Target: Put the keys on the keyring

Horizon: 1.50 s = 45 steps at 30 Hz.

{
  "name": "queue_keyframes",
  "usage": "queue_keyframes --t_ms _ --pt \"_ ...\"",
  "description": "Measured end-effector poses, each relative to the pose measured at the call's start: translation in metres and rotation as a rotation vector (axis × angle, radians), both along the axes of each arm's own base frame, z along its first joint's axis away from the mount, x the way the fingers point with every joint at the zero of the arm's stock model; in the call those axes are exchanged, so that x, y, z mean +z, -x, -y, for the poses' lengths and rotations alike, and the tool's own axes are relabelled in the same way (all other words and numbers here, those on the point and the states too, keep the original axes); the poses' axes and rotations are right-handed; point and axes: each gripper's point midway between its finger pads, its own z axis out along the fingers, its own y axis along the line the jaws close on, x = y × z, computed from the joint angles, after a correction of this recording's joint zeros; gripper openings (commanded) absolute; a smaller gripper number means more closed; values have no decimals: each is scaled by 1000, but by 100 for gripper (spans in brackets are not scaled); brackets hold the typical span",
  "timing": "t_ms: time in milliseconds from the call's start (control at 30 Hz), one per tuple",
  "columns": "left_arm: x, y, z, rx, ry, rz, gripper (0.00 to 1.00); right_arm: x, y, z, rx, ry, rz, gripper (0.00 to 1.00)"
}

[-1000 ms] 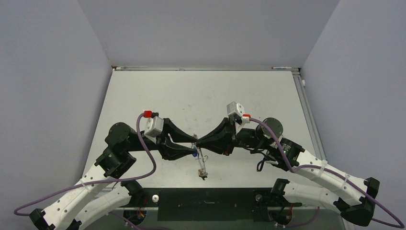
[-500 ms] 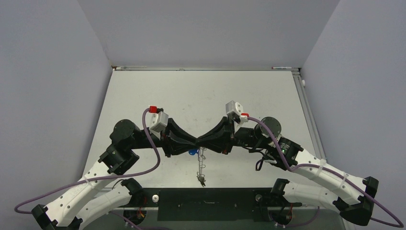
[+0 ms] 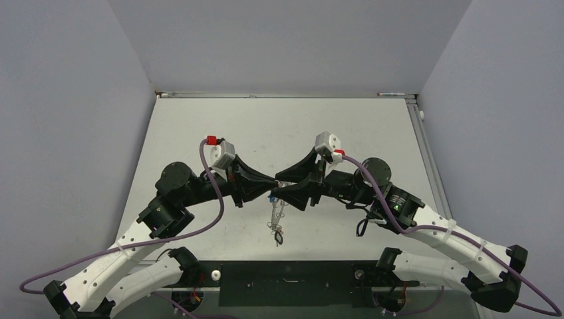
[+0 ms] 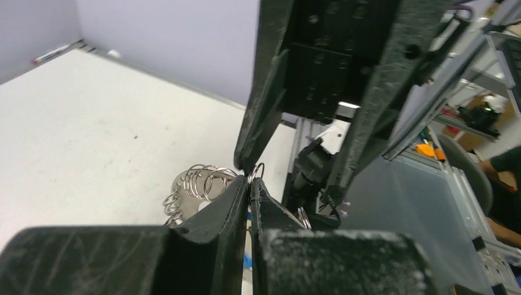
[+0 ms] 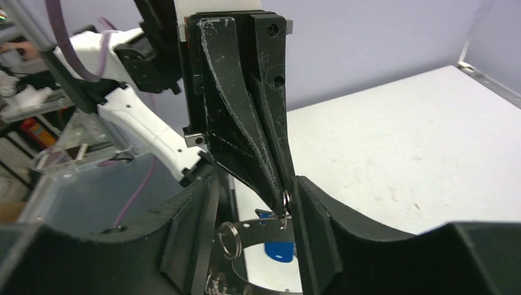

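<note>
Your left hand [image 4: 249, 186] has just pinched shut on the thin silvery metal keyring [image 5: 261, 224]. Your right hand [image 5: 254, 190], straddling it, has opened, so the handover looks done.

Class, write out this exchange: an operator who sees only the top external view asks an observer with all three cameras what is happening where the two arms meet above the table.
Operator: From above, the two arms' tips overlap and I can't separate them. What are the left jaws gripping?
Observer: The right wrist view shows them shut on a small wire loop, pinched at their very tip.
Operator: And the right jaws?
Observer: The same view shows them standing well apart, one on either side of that closed left tip.
</note>
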Motion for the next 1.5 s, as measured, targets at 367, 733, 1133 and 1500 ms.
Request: queue_keyframes --t_ms 367,733,1133,1500 --pt "-50 -52 -12 289 -201 -177 0 -3 -42 52 -372 45 -24 69" --pt "-96 -93 -33 546 -391 -298 0 -94 -66 58 -561 143 -46 76" --pt "-109 -103 -46 622 -444 -372 0 -141 -51 -1 -543 276 243 73" --pt "-101 -107 -50 670 -370 -488 0 -125 -52 -14 -565 171 281 48"
